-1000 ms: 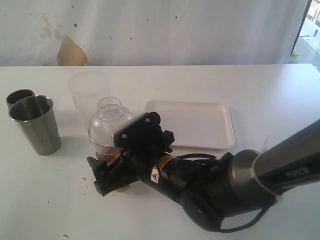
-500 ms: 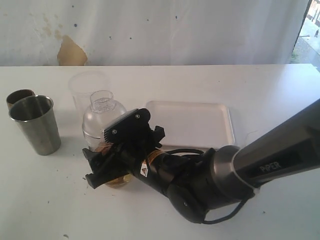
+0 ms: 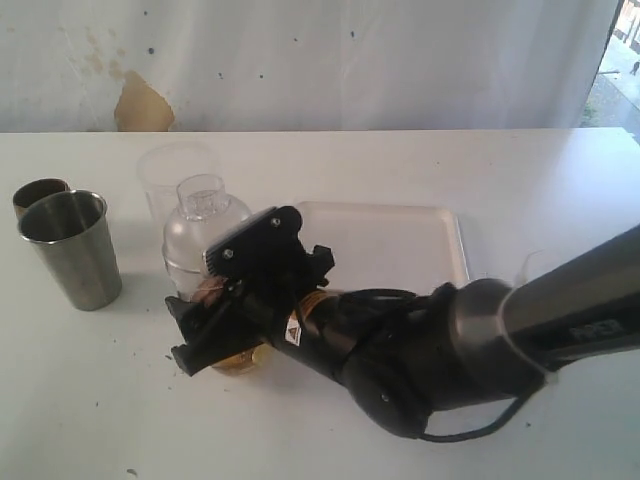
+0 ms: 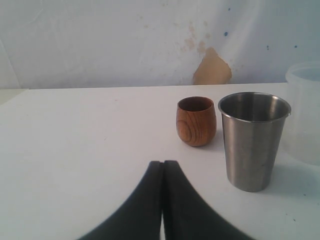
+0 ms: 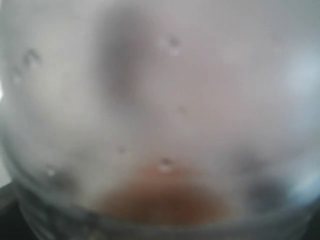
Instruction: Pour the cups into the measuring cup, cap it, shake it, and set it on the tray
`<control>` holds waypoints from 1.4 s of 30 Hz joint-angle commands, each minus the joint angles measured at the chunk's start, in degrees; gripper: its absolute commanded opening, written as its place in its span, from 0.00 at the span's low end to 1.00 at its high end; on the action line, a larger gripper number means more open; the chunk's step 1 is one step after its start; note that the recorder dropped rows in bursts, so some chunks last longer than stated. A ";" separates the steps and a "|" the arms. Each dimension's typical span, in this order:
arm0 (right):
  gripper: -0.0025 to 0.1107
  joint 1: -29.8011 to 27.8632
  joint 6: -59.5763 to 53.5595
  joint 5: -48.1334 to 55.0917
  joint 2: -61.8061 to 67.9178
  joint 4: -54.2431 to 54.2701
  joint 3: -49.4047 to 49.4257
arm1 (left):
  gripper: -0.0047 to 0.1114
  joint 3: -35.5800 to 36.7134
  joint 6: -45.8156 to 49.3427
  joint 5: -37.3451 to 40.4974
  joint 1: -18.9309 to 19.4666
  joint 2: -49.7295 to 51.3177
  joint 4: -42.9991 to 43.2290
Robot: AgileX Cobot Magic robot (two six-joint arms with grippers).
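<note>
Exterior view: we see the right gripper (image 3: 215,335) reaching across from the right side to the measuring cup (image 3: 185,268), which stands on the white tabletop (image 3: 560,180) left of centre. The jaws sit on either side of the cup's lower body and, as far as we can see, pinch it between them. A clear domed lid (image 3: 204,215) with a short neck caps the cup and rises above the gripper. At the bottom of the cup we make out some brown contents (image 3: 238,358). We cannot read any printed marks on its side from here.

The white tray (image 3: 400,245) lies just to the right of the cup, partly behind the arm, and the cup is not on it. Just behind the measuring cup stands a frosted plastic cup (image 3: 172,175). Well to the left stands a steel tumbler (image 3: 70,250), upright, with a small wooden cup (image 3: 38,192) right behind it.

In the right wrist view, the measuring cup (image 5: 160,100) fills the picture, blurred. Its clear wall carries small droplets, and the brown contents (image 5: 160,200) show low down. The jaws themselves show dark at the lower corners.

In the left wrist view, we see the left gripper (image 4: 162,167) above bare tabletop with its jaws pressed together and nothing between them. Ahead of it stand the wooden cup (image 4: 196,121) and the steel tumbler (image 4: 252,142) side by side, close but apart. The frosted plastic cup (image 4: 306,120) is at the picture's edge beyond the tumbler.
</note>
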 commanded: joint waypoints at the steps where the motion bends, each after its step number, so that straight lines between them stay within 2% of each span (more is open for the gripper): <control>1: 0.02 -0.75 -5.74 0.00 -11.64 4.00 -0.13 | 0.04 0.32 -0.18 0.10 -0.01 -0.20 0.05; 3: 0.02 -3.33 -10.74 -1.80 -13.72 15.45 -0.13 | 0.04 0.32 -0.18 0.10 -0.01 -0.20 0.05; 4: 0.02 -4.89 -7.84 -2.82 -14.30 17.43 -0.24 | 0.04 0.32 -0.18 0.10 -0.01 -0.20 0.05; 5: 0.02 -5.93 -2.18 -2.68 -14.56 14.10 -0.32 | 0.04 0.32 -0.18 0.10 -0.01 -0.20 0.05; 6: 0.02 -5.95 3.61 -2.05 -14.82 5.92 -0.51 | 0.04 0.32 -0.18 0.10 -0.01 -0.20 0.05; 7: 0.02 -4.69 8.58 -0.39 -15.39 -10.53 -1.07 | 0.04 0.32 -0.18 0.10 -0.01 -0.20 0.05; 8: 0.02 -3.33 8.08 1.68 -15.78 -16.47 -1.64 | 0.04 0.32 -0.18 0.10 -0.01 -0.20 0.05; 9: 0.02 -2.15 1.98 4.30 -16.00 -13.75 -2.26 | 0.04 0.32 -0.18 0.10 -0.01 -0.20 0.05; 11: 0.02 -2.71 -18.91 2.96 -15.66 17.76 -2.99 | 0.04 0.32 -0.18 0.10 -0.01 -0.20 0.05; 12: 0.02 -3.94 -15.78 1.92 -16.58 25.05 -2.99 | 0.04 0.32 -0.18 0.10 -0.01 -0.20 0.05; 14: 0.02 -1.11 -10.51 8.53 -19.44 -2.53 -2.88 | 0.04 0.32 -0.18 0.10 -0.01 -0.20 0.05; 15: 0.02 -1.74 -16.02 5.92 -19.27 6.28 -2.88 | 0.04 0.32 -0.18 0.10 -0.01 -0.20 0.05; 16: 0.02 -5.05 -21.36 2.07 -18.38 30.73 -4.26 | 0.04 0.32 -0.18 0.11 -0.01 -0.20 0.05; 17: 0.02 -5.90 -18.38 6.34 -19.31 26.91 -4.54 | 0.04 0.32 -0.18 0.12 -0.01 -0.20 0.20; 18: 0.02 -3.55 -8.88 15.66 -22.21 0.14 -4.76 | 0.04 0.32 -0.18 0.12 -0.01 -0.20 0.20; 19: 0.02 -2.18 -9.59 14.59 -22.32 -3.08 -4.59 | 0.04 0.32 -0.18 0.12 -0.01 -0.20 0.20; 20: 0.02 -5.14 -21.73 5.37 -20.94 21.85 -4.84 | 0.04 0.32 -0.18 -0.02 -0.01 -0.20 0.20; 21: 0.02 -8.31 -22.05 10.96 -20.67 30.03 -6.94 | 0.04 0.32 -0.18 0.08 -0.01 -0.20 0.20; 22: 0.02 -8.33 -18.74 18.38 -21.73 19.49 -7.47 | 0.04 0.32 -0.18 0.08 -0.01 -0.20 0.20; 23: 0.02 -4.05 -11.01 19.92 -23.18 0.44 -6.61 | 0.04 0.32 -0.18 0.08 -0.01 -0.20 0.20; 24: 0.02 -3.42 -15.64 15.12 -22.97 1.46 -5.58 | 0.04 0.32 -0.18 0.08 -0.01 -0.20 0.20; 25: 0.02 -6.94 -24.23 8.05 -21.33 26.12 -6.24 | 0.04 0.32 -0.18 -0.03 -0.01 -0.20 0.20; 26: 0.02 -9.20 -23.56 11.47 -21.04 33.48 -7.49 | 0.04 0.32 -0.18 0.10 -0.01 -0.20 0.20; 27: 0.02 -9.38 -19.60 25.53 -22.36 17.85 -8.99 | 0.04 0.32 -0.18 0.10 -0.01 -0.20 0.20; 28: 0.02 -6.01 -17.95 24.44 -23.29 7.71 -8.01 | 0.04 0.32 -0.18 0.10 -0.01 -0.20 0.20; 29: 0.02 -5.96 -20.81 17.45 -23.15 10.11 -6.65 | 0.04 0.32 -0.18 0.10 -0.01 -0.20 0.20; 30: 0.02 -7.42 -22.76 11.46 -22.61 18.71 -6.08 | 0.04 0.32 -0.18 0.10 -0.01 -0.20 0.20; 31: 0.02 -9.68 -20.55 8.73 -22.36 30.64 -6.44 | 0.04 0.32 -0.18 -0.01 -0.01 -0.20 0.20; 32: 0.02 -11.45 -15.17 11.61 -22.49 31.01 -7.09 | 0.04 0.32 -0.18 0.10 -0.01 -0.20 0.20; 33: 0.02 -11.66 -10.22 16.33 -23.35 18.18 -7.69 | 0.04 0.32 -0.18 0.10 -0.01 -0.20 0.20; 34: 0.02 -9.81 -3.88 20.90 -24.46 -0.38 -8.14 | 0.04 0.32 -0.18 0.10 -0.01 -0.20 0.20; 35: 0.02 -7.78 -0.62 21.30 -24.74 -11.99 -8.14 | 0.04 0.32 -0.18 0.10 -0.01 -0.20 0.20; 36: 0.02 -8.12 -3.01 19.99 -24.40 -11.17 -8.14 | 0.04 0.32 -0.18 0.10 -0.01 -0.20 0.20; 38: 0.02 -14.02 -7.47 19.12 -22.40 17.79 -10.19 | 0.04 0.32 -0.18 -0.03 -0.01 -0.20 0.20; 40: 0.02 -13.25 -10.76 25.18 -22.42 2.21 -10.89 | 0.04 0.32 -0.18 0.09 -0.01 -0.20 0.20; 41: 0.02 -12.99 -12.35 25.44 -21.63 -0.03 -10.89 | 0.04 0.32 -0.18 0.09 -0.01 -0.20 0.20; 42: 0.02 -13.80 -12.97 25.02 -20.38 2.57 -11.00 | 0.04 0.32 -0.18 0.09 -0.01 -0.20 0.20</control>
